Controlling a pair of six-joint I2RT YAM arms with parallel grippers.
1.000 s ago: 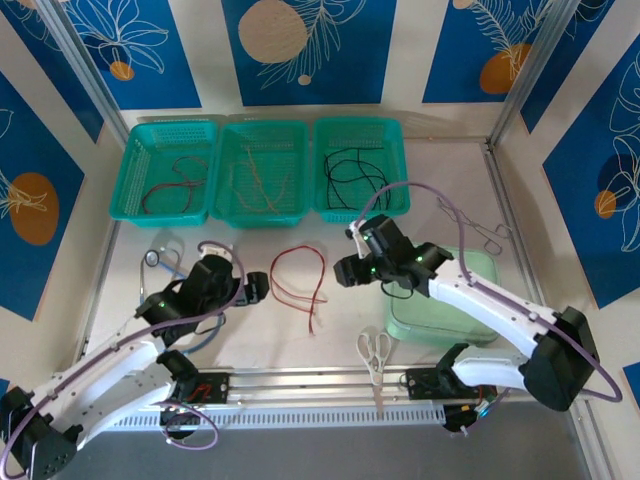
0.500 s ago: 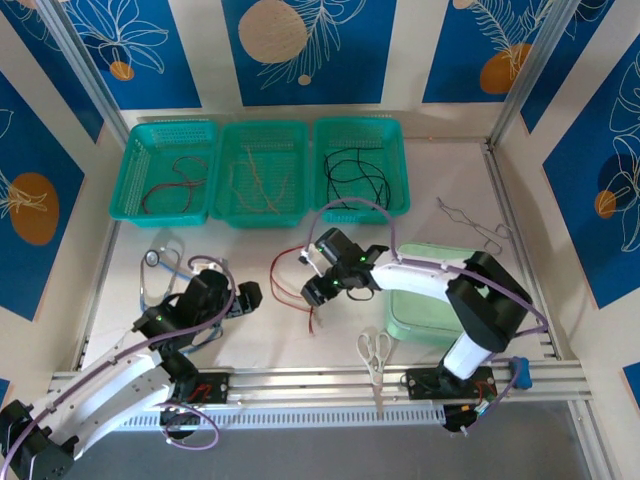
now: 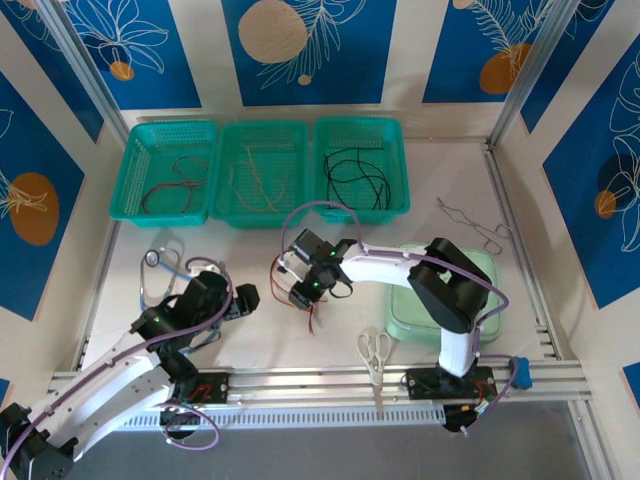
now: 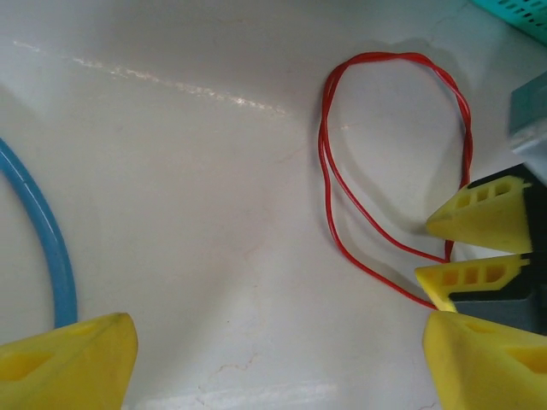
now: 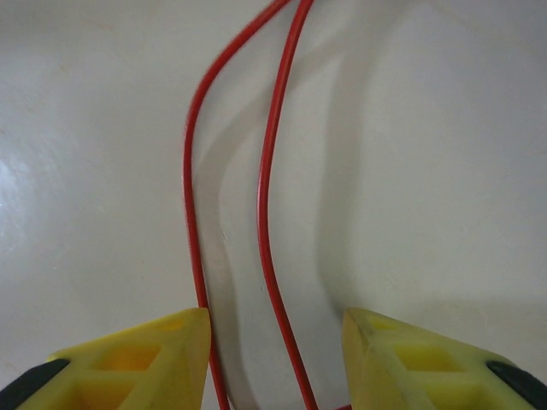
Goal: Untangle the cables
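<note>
A red cable (image 3: pixel 312 319) lies in a long loop on the white table. My right gripper (image 3: pixel 297 290) is down over it. In the right wrist view both red strands (image 5: pixel 266 171) run between the yellow fingers (image 5: pixel 137 359). That gripper (image 5: pixel 275 325) is open; the left strand brushes the left finger. My left gripper (image 3: pixel 240 299) sits to the left of the loop. Its jaws (image 4: pixel 278 342) are wide open over bare table, with the red loop (image 4: pixel 326 162) ahead and to the right. More cables lie sorted in baskets: red (image 3: pixel 170 186), tan (image 3: pixel 260 180), black (image 3: pixel 355 176).
Three teal baskets (image 3: pixel 262 127) line the back of the table. A blue-tubed stethoscope (image 3: pixel 160 266) lies beside the left arm, its tube (image 4: pixel 51 248) close to the left finger. Scissors (image 3: pixel 374 350) lie near the front rail, a pale green tray (image 3: pixel 482 276) at right, a bent wire (image 3: pixel 482 230) behind it.
My right arm swung left and came down over the red cable, its jaws narrowing around the two strands. The left arm drew back slightly, still open.
</note>
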